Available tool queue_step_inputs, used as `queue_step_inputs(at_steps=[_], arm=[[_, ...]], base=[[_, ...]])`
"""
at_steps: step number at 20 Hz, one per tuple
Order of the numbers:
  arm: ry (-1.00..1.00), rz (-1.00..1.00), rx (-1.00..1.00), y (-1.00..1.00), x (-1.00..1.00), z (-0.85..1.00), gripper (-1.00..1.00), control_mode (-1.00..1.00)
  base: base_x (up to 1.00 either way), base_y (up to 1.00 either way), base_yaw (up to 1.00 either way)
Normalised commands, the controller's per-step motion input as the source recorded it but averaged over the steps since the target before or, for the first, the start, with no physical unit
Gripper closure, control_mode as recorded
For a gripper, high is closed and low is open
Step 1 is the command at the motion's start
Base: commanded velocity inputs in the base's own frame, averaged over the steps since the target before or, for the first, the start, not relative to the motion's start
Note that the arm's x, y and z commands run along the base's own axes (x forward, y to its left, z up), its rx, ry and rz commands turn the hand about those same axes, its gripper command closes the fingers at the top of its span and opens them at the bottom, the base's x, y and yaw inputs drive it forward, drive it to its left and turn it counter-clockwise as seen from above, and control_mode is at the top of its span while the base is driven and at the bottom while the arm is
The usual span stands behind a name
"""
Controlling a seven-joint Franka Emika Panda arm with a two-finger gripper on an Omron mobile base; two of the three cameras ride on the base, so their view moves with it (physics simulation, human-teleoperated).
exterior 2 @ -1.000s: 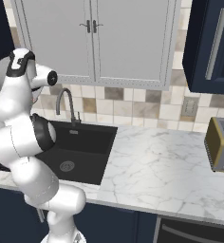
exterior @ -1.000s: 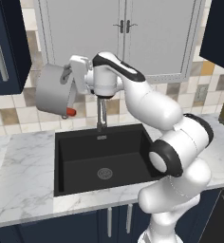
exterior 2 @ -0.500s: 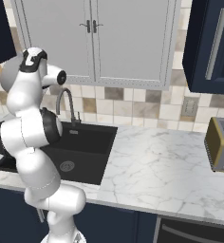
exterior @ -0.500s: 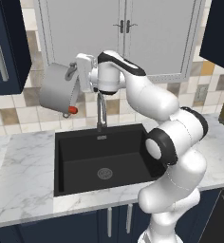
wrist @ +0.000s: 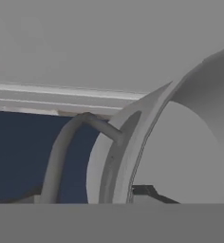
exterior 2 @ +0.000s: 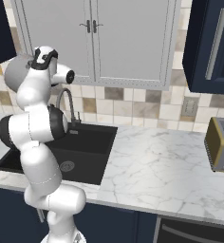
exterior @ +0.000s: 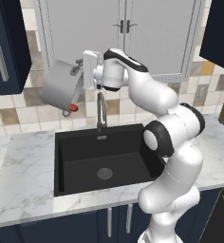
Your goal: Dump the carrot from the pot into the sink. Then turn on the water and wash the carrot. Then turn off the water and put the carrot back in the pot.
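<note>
A white Franka Panda arm (exterior: 154, 97) of smooth, rounded segments (each joint ringed in dark grey or black) ends in a flat white hand block with small dark finger tips.

Left base view: set behind the arm on its left, looking forward and down at the sink (exterior: 102, 163), faucet (exterior: 101, 110) and tiled wall, at middling range. Right base view: set behind on the right, facing the same sink (exterior 2: 80, 154) obliquely, taking in more marble bench (exterior 2: 161, 166) to the right. Both share sink, faucet and upper cabinets. Hand view: very close, looking along the rim and loop handle of the tilted pot (wrist: 190, 142).
</note>
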Motion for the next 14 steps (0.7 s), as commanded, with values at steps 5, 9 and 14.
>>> queue_step_inputs(at_steps=[5,9,14], arm=[[0.08,0.02,0.14,-0.29,0.33,0.0,1.0,-1.0],[0.06,0.03,0.1,-0.36,0.26,0.0,1.0,-1.0],[0.05,0.05,0.07,-0.37,0.07,-0.06,1.0,-1.0]], base=[[0.0,0.0,0.0],[0.0,0.0,0.0],[0.0,0.0,0.0]])
